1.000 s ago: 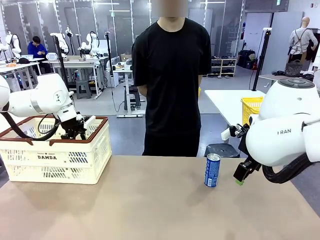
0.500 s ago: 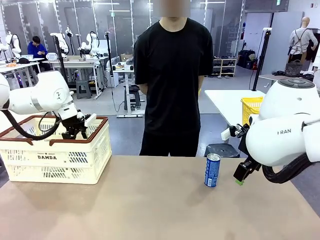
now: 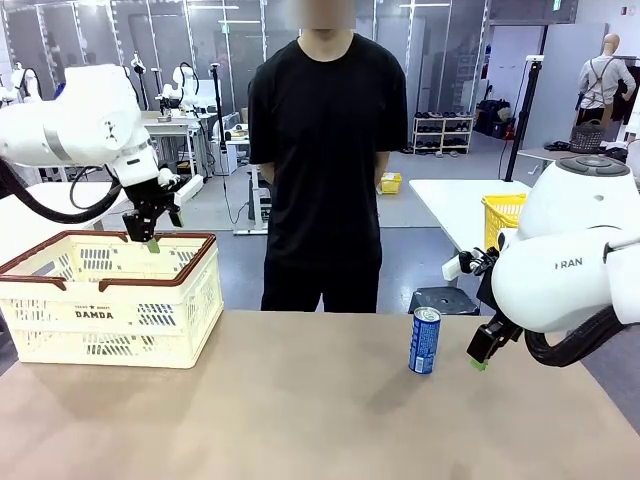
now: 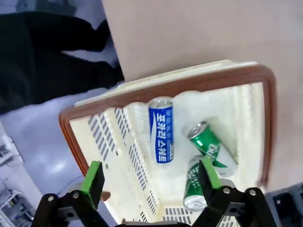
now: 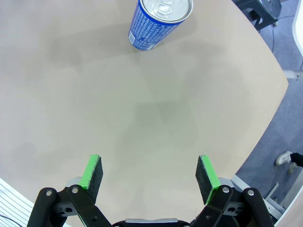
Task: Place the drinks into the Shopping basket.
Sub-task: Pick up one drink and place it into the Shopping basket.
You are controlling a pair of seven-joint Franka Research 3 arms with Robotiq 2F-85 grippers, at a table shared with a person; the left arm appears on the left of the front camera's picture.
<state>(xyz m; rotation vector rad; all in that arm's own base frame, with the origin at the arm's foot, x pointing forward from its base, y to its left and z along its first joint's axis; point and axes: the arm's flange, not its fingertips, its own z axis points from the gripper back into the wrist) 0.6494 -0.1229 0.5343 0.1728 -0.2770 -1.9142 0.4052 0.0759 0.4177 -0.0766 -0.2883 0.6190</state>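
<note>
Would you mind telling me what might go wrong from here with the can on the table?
The can stands upright beside the open right gripper; a finger clipping it might tip it and let it roll across the table. Three cans already lie loose in the basket, so another dropped in could strike them.

The basket (image 3: 150,322) is cream, rimmed brown-red; the can (image 3: 425,341) blue and white.
</note>
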